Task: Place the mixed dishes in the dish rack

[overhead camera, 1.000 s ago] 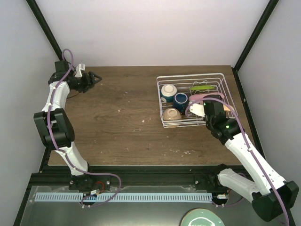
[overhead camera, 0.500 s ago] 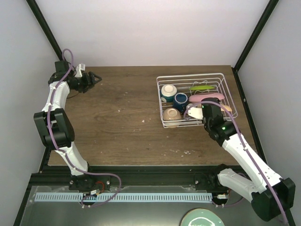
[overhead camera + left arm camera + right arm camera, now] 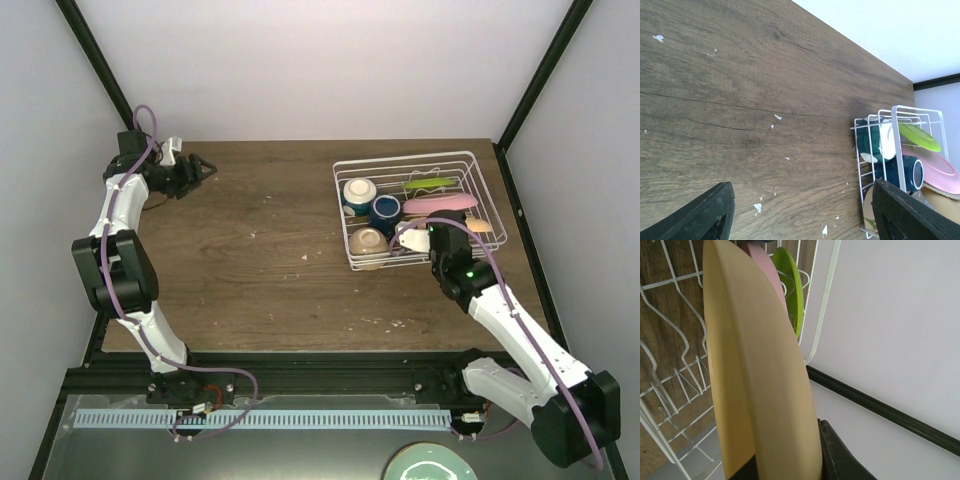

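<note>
The table (image 3: 260,250) carries the dish rack (image 3: 400,160) at its far right. My right gripper (image 3: 790,467) is clamped on the rim of a tan plate (image 3: 755,365), holding it on edge among the rack's wire dividers. It is just beside the pink plate (image 3: 438,205) and the green plate (image 3: 430,186). The cream bowls (image 3: 360,190) and the blue mug (image 3: 385,212) fill the rack's left half. My left gripper (image 3: 800,220) hovers with its jaws spread wide, holding nothing, over the table's far left.

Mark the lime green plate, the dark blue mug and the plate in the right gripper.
lime green plate (image 3: 920,137): left wrist view, upper face.
dark blue mug (image 3: 384,214): top view, its inside.
tan plate (image 3: 755,370): right wrist view, broad side.
</note>
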`<action>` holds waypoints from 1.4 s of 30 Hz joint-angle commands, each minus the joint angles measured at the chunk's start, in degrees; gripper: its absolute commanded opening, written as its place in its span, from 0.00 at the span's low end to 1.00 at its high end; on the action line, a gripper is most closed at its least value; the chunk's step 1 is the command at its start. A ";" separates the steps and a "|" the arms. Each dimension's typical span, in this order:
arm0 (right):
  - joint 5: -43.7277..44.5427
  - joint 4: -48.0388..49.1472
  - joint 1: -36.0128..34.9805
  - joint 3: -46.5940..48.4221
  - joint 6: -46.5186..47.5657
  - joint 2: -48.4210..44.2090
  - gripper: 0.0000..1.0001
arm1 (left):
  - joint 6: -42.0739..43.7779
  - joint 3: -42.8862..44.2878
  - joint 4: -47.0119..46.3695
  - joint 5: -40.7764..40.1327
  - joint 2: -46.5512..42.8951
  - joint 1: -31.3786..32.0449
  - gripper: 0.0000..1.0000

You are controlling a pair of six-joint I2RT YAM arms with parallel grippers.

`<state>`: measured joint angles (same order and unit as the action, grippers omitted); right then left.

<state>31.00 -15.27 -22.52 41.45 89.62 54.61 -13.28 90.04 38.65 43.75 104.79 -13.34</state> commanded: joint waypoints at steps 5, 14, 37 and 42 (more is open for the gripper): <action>0.16 3.19 1.08 3.62 3.33 1.26 0.01 | 0.69 -0.15 -0.04 -0.05 0.63 0.07 0.77; 0.64 -0.74 0.21 6.17 2.16 1.29 0.01 | 0.70 0.33 0.03 -0.16 1.24 0.07 0.77; -0.48 16.56 2.26 -10.65 4.16 1.80 0.02 | 0.85 2.80 1.40 0.83 3.31 0.07 0.77; -1.83 16.95 4.26 -12.16 2.85 2.36 0.13 | 0.89 2.44 1.42 0.95 3.44 0.07 0.77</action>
<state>30.24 0.64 -20.23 30.85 93.78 56.47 -13.23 91.22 39.70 43.83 107.42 -13.34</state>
